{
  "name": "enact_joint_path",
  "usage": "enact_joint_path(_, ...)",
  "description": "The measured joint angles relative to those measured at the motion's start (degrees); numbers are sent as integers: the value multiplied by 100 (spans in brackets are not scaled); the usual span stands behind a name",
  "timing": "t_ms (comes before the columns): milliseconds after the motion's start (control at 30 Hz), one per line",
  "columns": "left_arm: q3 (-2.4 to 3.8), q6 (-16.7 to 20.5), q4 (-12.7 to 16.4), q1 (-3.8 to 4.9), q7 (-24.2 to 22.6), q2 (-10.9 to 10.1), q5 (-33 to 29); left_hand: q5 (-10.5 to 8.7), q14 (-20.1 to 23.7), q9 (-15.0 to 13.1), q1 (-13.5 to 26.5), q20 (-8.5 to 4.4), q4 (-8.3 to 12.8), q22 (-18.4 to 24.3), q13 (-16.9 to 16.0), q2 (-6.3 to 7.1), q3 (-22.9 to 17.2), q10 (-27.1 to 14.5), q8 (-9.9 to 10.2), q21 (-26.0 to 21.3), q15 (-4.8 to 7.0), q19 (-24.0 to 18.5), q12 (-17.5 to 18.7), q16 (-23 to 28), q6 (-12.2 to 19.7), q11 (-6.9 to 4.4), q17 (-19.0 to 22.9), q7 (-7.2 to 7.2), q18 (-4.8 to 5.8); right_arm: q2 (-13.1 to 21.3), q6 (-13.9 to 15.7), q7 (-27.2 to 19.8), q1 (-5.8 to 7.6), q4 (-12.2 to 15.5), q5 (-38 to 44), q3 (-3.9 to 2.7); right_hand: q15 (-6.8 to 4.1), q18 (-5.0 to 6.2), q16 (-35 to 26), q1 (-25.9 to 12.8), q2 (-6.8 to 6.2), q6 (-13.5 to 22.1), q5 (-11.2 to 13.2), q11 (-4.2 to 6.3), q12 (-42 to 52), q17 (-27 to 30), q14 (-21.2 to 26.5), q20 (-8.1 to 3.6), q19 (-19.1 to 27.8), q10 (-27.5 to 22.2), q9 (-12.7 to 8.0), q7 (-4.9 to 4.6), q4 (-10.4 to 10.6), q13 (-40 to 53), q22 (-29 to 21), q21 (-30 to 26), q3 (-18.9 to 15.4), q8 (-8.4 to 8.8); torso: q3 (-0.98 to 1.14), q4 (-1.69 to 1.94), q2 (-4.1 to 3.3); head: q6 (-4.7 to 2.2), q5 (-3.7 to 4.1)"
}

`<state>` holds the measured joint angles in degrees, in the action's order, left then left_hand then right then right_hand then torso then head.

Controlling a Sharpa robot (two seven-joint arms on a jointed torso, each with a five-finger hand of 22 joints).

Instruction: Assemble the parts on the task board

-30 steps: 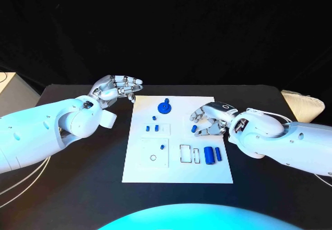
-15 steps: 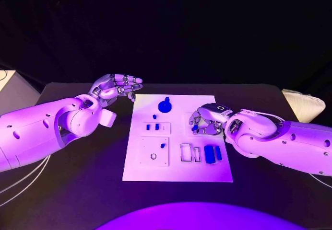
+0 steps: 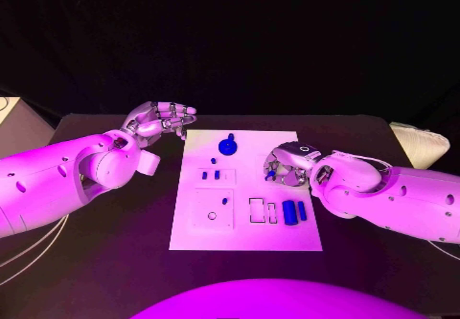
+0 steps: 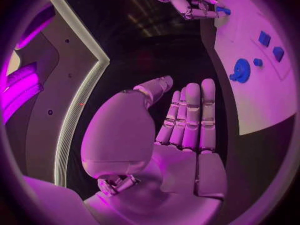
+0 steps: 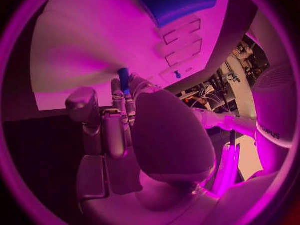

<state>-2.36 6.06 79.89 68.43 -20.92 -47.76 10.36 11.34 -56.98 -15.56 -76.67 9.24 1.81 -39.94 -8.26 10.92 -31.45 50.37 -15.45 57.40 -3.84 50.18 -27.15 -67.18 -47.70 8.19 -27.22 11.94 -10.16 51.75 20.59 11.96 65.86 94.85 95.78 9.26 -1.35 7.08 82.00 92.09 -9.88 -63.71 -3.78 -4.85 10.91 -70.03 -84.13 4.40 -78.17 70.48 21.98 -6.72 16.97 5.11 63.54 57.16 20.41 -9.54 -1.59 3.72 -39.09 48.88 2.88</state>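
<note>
The white task board [image 3: 244, 232] lies mid-table. My right hand [image 3: 290, 165] hovers over its right side and pinches a small blue part [image 3: 272, 174] in its fingertips; the same part [image 5: 124, 77] shows beyond the fingers in the right wrist view. My left hand [image 3: 159, 120] hangs just off the board's far left corner, fingers straight and side by side [image 4: 187, 120], holding nothing. On the board are a round blue knob part [image 3: 228, 146], two small blue blocks [image 3: 211, 175], a tiny blue peg [image 3: 225, 200] and two blue cylinders [image 3: 294, 212] beside empty slots [image 3: 257, 210].
A white ribbed object [image 3: 419, 143] sits at the table's right edge. A pale box [image 3: 12, 119] stands off the left side. Bare black table [image 3: 106, 246] surrounds the board on both sides and in front.
My right hand has drawn in slightly toward the board's middle, closing its fingers tighter on the small blue part. The left hand has stayed where it was.
</note>
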Motion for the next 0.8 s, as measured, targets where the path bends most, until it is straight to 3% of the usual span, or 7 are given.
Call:
enact_joint_path(167, 0, 1, -2, 0, 11, 0, 0, 0, 18, 0, 0, 19, 0, 0, 0, 0, 0, -12, 0, 0, -18, 19, -13, 0, 0, 13, 0, 0, -1, -1, 42, 37, -10, 24, 72, 4, -11, 0, 23, 34, -40, -55, -101, -65, -41, -24, 11, 0, 0, 65, 19, -37, 71, 84, 132, 117, 75, -43, -1, -1, 0, 8, 5)
enact_joint_path(233, 0, 1, -2, 0, 15, 0, 0, 0, 17, 0, 0, 19, 0, 0, 0, 0, 0, -20, 0, 0, -18, 19, -13, 0, 0, 20, 0, 0, 0, 2, 78, 46, -11, 43, 92, 3, -19, 0, 23, -40, -114, -108, -101, -96, -42, -26, 20, -24, -25, 96, 37, -35, 67, 141, 239, 231, 190, -68, 0, -1, 0, 8, 5)
enact_joint_path(333, 0, 2, -3, 0, 19, 0, 0, 0, 18, 0, 0, 19, 0, 0, 0, 0, 0, -20, 0, 0, -18, 19, -13, 0, 0, 20, 0, 0, -1, 13, 159, 52, -12, 92, 120, 3, -19, 1, 45, -200, -243, -118, -104, -106, -58, -50, 20, -31, -31, 106, 82, -27, -148, 201, 355, 325, 484, -89, -1, -1, 0, 9, 5)
enact_joint_path(467, 0, 2, -5, -1, 25, 1, 0, 0, 17, 6, 0, 19, -16, 6, 0, 0, 16, -20, 0, 0, -18, 19, -13, 0, 42, 20, 5, 1, -1, 66, 295, 65, -11, 219, 149, -4, -19, 0, 45, -375, -268, -118, -72, -127, -78, -65, 20, -33, -29, 127, 94, -27, -270, 293, 428, 373, 635, -130, -1, -1, 3, 8, -8)
enact_joint_path(500, 0, 2, -8, -1, 26, 2, 0, 0, 17, 6, 0, 19, -16, 6, 0, 0, 16, -20, 0, 0, -18, 19, -13, 0, 42, 20, 5, 0, -1, 82, 321, 68, -5, 258, 152, -6, -19, 0, 45, -439, -265, -117, -64, -127, -84, -72, 20, -45, -17, 127, 105, -28, -447, 297, 440, 373, 814, -130, -1, -1, 4, 7, -12)
enact_joint_path(800, 0, 4, -29, -2, 31, 26, 0, 0, 17, 5, 0, 19, -16, 6, 0, 0, 16, -20, 0, 0, -17, 19, -13, 0, 42, 20, 5, 0, 0, 191, 499, 74, 167, 683, 165, -62, -19, 0, 67, -500, -282, -116, -50, -127, -100, -92, 20, -51, -11, 127, 119, -27, -473, 297, 487, 421, 839, -153, -8, 1, 13, 5, -19)
